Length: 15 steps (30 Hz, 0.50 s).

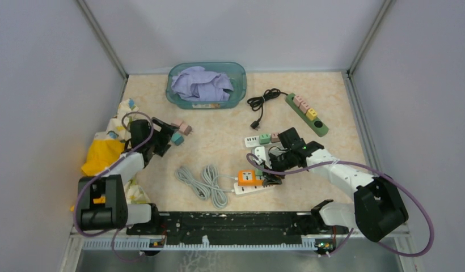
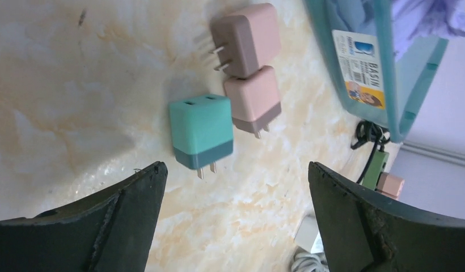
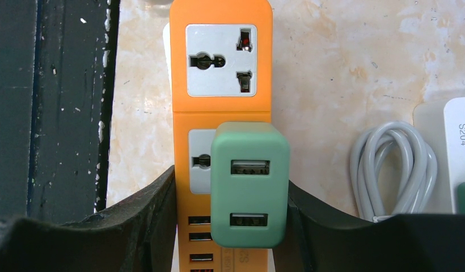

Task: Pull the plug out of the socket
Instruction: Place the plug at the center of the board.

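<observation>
A green two-port USB plug (image 3: 250, 184) sits in the lower socket of the orange socket strip (image 3: 222, 62), which lies near the table's front (image 1: 248, 177). My right gripper (image 3: 233, 190) straddles both: one finger presses the strip's left edge, the other the plug's right side. My left gripper (image 2: 236, 170) hangs open over the table at the far left (image 1: 161, 140), with nothing between its fingers. Just beyond its tips a teal plug (image 2: 201, 133) lies loose, prongs toward me, beside two pink plugs (image 2: 250, 68).
A teal basin (image 1: 239, 85) of lilac cloth stands at the back. A green strip (image 1: 318, 127) with plugs and a black cable (image 1: 263, 102) lie back right. A white strip (image 1: 254, 141), coiled grey cable (image 1: 204, 184) and yellow cloth (image 1: 102, 153) are nearby.
</observation>
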Tool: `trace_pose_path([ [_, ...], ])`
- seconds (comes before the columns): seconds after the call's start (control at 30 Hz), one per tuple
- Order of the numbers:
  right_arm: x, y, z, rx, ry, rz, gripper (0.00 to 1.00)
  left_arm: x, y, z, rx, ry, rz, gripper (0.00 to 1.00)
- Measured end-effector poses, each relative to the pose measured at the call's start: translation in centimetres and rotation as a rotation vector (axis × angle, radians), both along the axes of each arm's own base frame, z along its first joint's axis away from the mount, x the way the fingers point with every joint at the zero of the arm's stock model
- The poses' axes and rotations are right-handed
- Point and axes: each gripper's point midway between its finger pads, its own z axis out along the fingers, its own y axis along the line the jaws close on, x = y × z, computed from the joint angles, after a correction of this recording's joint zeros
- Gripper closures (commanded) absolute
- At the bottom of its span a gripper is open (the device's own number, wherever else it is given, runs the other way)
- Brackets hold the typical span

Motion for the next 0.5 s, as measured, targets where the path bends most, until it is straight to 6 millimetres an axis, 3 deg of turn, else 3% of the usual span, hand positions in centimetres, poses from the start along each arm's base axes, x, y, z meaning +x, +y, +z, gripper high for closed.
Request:
trace_pose_path([
  [0.23,0.0,0.0,0.0,0.000,-0.004,0.003,1.00,-2.1,-2.1,2.8,-0.010,-0.152,-0.152,0.00],
  [0.43,0.0,-0.1,-0.4,-0.014,0.005,0.002,0.92,-4.6,-6.8,4.7,-0.092,-0.324,-0.416,0.00],
  [0.5,0.0,-0.1,-0.7,-0.023,0.006,0.005,0.84,-5.6,-9.2,5.8,-0.101,-0.389,-0.535,0.00],
])
